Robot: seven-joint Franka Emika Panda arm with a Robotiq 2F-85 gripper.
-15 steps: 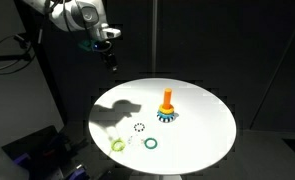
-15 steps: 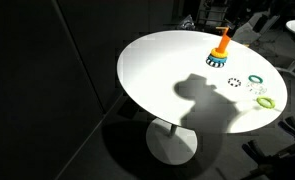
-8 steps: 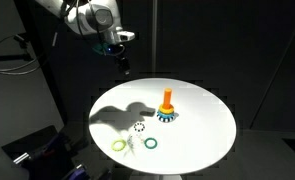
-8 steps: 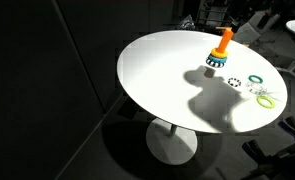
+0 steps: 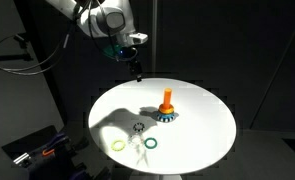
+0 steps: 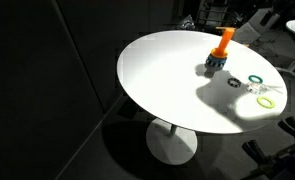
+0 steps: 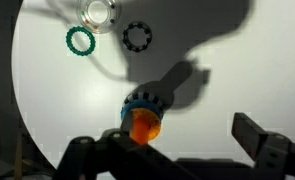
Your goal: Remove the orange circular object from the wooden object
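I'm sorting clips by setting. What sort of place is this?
Probably a lab or studio test setup, not a home: a spot-lit round white table, a black backdrop on one side, and a robot arm reaching over it.

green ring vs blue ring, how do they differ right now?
Colour: the green ring is green, the blue ring is blue. Place: the green ring lies alone on the bare table, while the blue ring sits at the foot of the orange peg. Both lie flat, the blue one with the orange ring resting on top of it.
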